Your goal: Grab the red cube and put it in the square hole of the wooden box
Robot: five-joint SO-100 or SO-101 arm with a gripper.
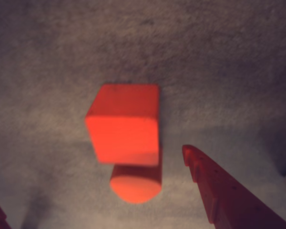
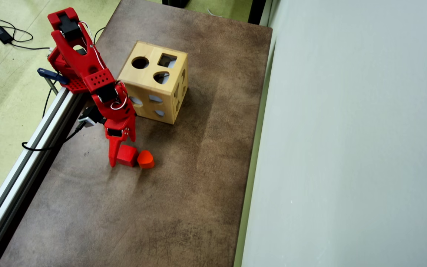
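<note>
A hobby robotics or lab corner set up for arm trials.

A red 3D-printed plastic robot arm (image 2: 87, 70) with exposed white wiring is sitting clamped to a silver aluminium extrusion rail (image 2: 24, 163) running along the edge of a brown mottled table (image 2: 184, 193). A black power adapter with trailing cable (image 2: 2, 34) is lying on pale green carpet-like flooring (image 2: 6, 96), and a plain grey panel (image 2: 347, 148) is standing along the table's far side. A light-coloured wooden shape-sorter box (image 2: 154, 83) is serving as a test prop.
</note>
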